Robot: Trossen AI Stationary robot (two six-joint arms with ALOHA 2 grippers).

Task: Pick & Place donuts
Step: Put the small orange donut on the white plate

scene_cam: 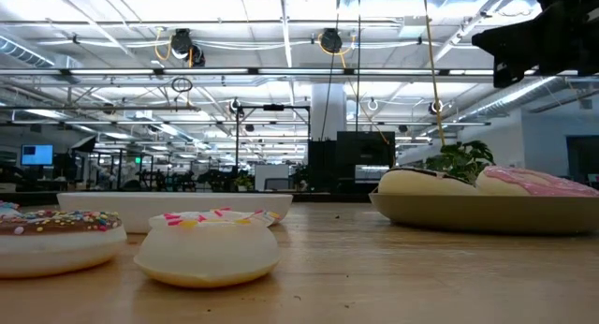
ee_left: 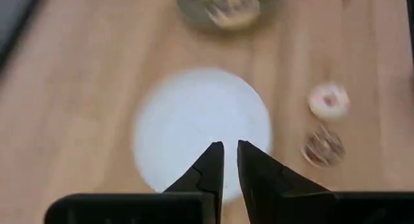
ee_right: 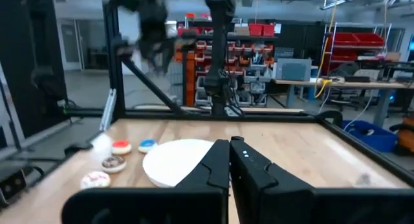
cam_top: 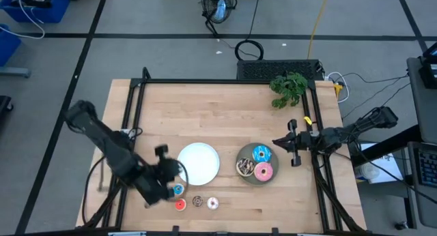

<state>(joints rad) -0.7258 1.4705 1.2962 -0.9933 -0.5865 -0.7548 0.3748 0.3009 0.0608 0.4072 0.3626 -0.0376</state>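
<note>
The left gripper point(cam_top: 164, 169) hangs with its fingers point(ee_left: 208, 172) almost together and holds nothing. The white plate point(cam_top: 199, 162) is just past its tips. Four tiny donuts point(cam_top: 196, 202) lie beside it on the table point(cam_top: 205, 113). Three big donuts point(cam_top: 262, 154) sit on the grey plate point(cam_top: 247, 176), near the right gripper point(cam_top: 295, 142), which is closed and empty.

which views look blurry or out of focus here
Left wrist view: smeared throughout, the white plate and tiny donuts soft-edged. Low view: the nearest whitish donut is soft, ceiling lights glare. Right wrist view: the distant left arm is blurred. High view: sharp except for the blurred left arm.
</note>
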